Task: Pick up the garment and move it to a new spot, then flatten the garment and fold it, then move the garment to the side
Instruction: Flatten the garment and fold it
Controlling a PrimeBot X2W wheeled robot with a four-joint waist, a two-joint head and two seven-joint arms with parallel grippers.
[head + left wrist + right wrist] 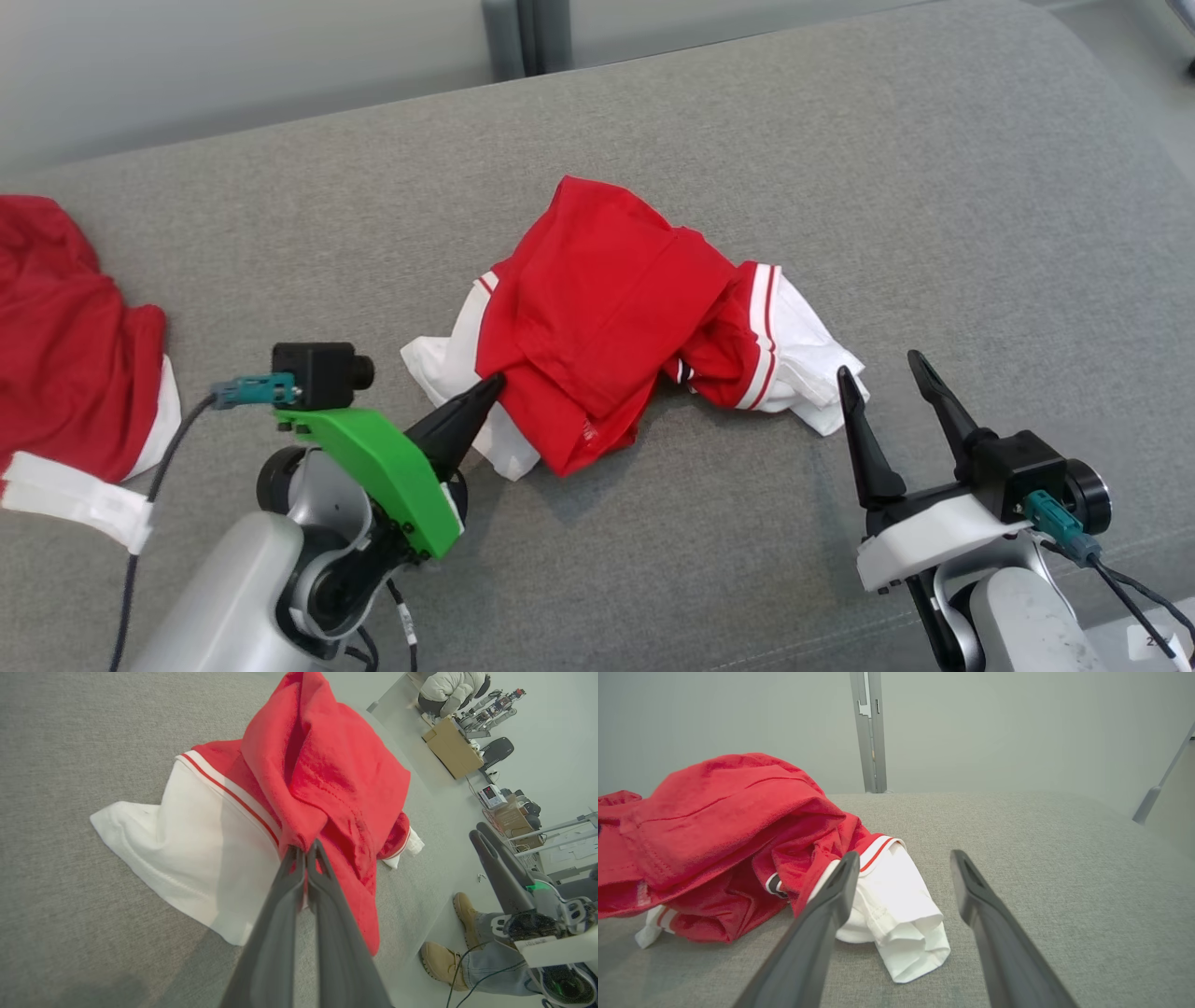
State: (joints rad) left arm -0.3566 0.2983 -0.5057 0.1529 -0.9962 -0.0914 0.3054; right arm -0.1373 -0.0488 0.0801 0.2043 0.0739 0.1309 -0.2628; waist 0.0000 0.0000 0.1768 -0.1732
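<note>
1. Garment (pixel 607 308), a red and white jersey, is lying crumpled near the middle of the grey cushion (pixel 840 140), well back from its near edge.
2. It is looking soft, light and limp. Its folds are piling loosely, so I am expecting the garment to sag and trail when lifted rather than keep any shape.
3. The left gripper (pixel 493 383) is sitting at the heap's near-left side with its fingers pressed together, and it appears to be pinching a red fold just beside the white part.
4. The right gripper (pixel 882 366) is standing wide and empty just beside the white sleeve (pixel 812 373) on the heap's right side.
5. Thin cloth is likely to slip from a shallow pinch. A hem or that rolled sleeve end is probably offering the firmer hold.
6. A second shirt (pixel 65 345) is lying at the cushion's left edge, well apart.
</note>
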